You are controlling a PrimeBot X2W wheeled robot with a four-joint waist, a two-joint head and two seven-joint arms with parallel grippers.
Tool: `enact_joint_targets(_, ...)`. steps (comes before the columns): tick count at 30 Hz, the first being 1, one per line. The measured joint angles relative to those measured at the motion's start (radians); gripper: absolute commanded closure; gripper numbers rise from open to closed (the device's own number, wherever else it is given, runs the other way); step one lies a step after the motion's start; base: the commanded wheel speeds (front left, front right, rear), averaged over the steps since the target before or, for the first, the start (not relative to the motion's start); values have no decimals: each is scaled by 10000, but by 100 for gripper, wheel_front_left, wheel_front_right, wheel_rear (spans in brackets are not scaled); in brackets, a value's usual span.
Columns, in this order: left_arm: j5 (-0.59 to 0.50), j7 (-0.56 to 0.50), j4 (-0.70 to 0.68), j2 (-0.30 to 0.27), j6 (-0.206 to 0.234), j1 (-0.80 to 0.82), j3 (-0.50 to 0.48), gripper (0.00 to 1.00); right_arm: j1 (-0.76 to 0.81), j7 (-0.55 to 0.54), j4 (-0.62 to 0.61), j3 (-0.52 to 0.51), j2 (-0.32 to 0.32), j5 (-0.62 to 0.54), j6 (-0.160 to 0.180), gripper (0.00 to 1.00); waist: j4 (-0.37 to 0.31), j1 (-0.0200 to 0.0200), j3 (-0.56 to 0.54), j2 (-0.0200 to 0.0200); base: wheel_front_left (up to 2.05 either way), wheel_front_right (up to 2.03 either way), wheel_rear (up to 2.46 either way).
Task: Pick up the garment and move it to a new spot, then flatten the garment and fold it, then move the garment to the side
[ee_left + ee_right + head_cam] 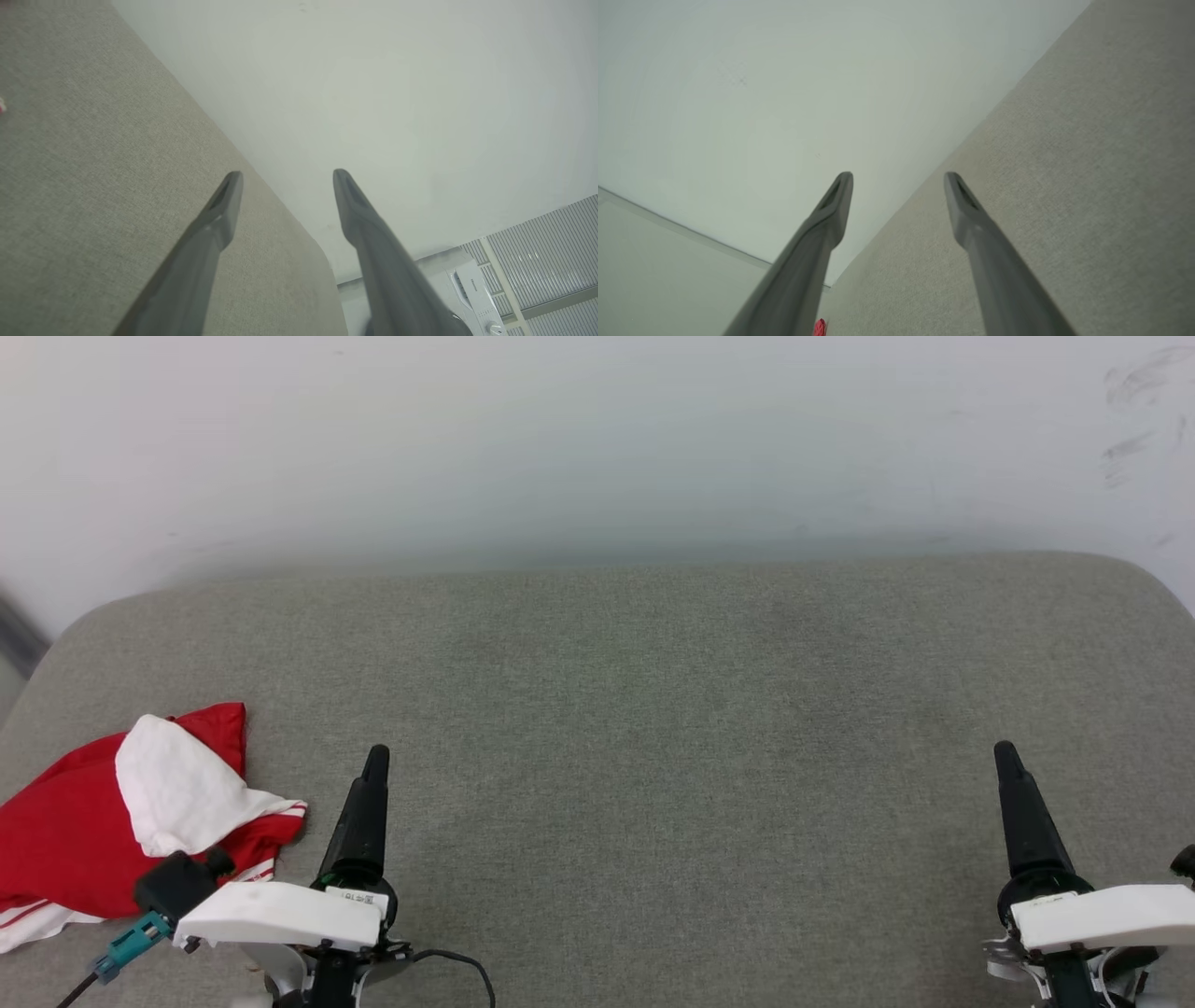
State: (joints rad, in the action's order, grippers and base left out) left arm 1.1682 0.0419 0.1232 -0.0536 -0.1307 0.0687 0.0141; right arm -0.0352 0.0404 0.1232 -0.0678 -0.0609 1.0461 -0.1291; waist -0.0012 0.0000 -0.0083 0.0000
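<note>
The garment (pixel 65 840) lies crumpled at the near left corner of the grey fabric surface (pixel 653 709), red cloth with a white sleeve flopped over it and striped trim showing. Just beside it the left pincer (pixel 285 179) gapes empty; the right pincer (pixel 899 182), well apart, gapes likewise.

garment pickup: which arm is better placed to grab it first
Left. The garment lies crumpled at the near left of the grey cushion, right beside the open left gripper. The right gripper, also open, sits far across on the other side and would likely need a long reach.
</note>
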Motion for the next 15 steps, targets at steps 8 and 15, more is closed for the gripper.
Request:
enact_joint_targets(8, -1755, 255, -33, -134, 0, -25, 263, 0, 51, 40, -349, 40, 21, -1714, 0, 0, -9, 0, -50, 0, 0, 0, 0)
enact_joint_targets(15, -3335, 504, -52, -201, 0, -84, 320, 0, 156, -69, -566, 209, -56, -3060, -2, 0, -6, 0, -97, 0, 0, 0, 0)
